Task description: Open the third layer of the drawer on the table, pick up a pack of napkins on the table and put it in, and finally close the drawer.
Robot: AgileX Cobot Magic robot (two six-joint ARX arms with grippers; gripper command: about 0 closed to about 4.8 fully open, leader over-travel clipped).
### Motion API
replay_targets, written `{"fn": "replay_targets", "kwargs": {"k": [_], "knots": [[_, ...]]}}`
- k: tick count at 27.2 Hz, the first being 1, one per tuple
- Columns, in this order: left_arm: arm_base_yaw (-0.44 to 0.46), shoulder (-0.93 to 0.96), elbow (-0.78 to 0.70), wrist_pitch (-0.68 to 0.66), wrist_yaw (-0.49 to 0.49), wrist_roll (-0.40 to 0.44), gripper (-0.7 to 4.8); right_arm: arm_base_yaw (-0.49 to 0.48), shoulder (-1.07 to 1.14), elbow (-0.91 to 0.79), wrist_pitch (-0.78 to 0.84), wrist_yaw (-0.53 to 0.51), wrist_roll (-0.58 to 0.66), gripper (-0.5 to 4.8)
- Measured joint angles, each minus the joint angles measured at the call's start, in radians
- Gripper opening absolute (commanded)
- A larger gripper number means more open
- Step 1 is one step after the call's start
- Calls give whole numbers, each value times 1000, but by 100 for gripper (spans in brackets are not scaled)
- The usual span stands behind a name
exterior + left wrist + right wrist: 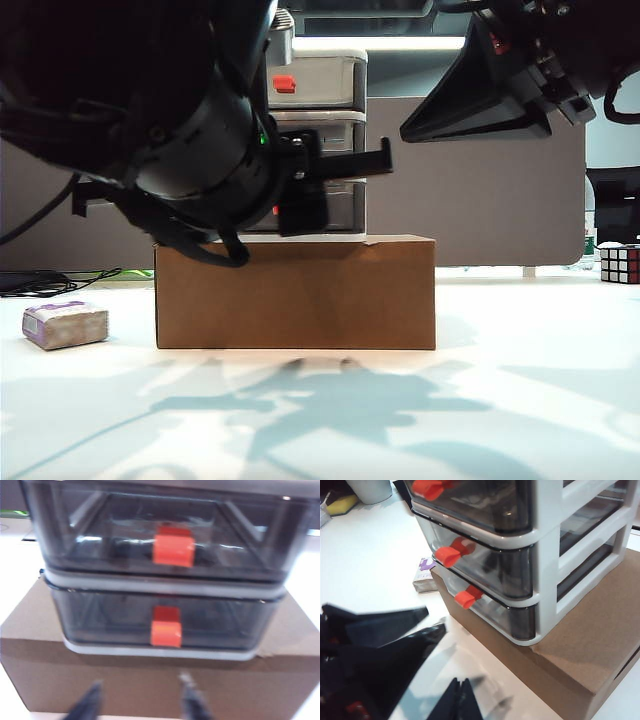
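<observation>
From my remote station, I see the drawer [318, 140] standing on a brown cardboard box [295, 292] at the middle of the white bench [520, 400], all three layers shut. My left pincer [142, 700] hangs just in front of the lower layers, above the box face, fingers apart and holding nothing. My right pincer [437, 621] hovers off the unit's front corner, near the lower handles, its fingers fully shut, empty. The pack of napkins [65, 324] lies on the bench left of the box, well apart from both pincers.
</observation>
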Motion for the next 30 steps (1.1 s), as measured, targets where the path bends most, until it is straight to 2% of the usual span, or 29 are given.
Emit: {"fn": "replay_targets", "kwargs": {"k": [6,13,16,21,25,30], "knots": [[69,4,0,9,121,-3,256,0,0,0,0,0,-1,-6],[72,4,5,32,120,-5,255,0,0,0,0,0,-5,-6],[72,18,50,34,121,0,255,0,0,0,0,1,-5,-6],[71,75,105,21,117,56,237,0,0,0,0,1,-5,-6],[71,81,113,16,58,61,236,0,1,0,0,1,-5,-6],[72,83,113,16,52,61,236,0,1,0,0,1,-5,-6]]}}
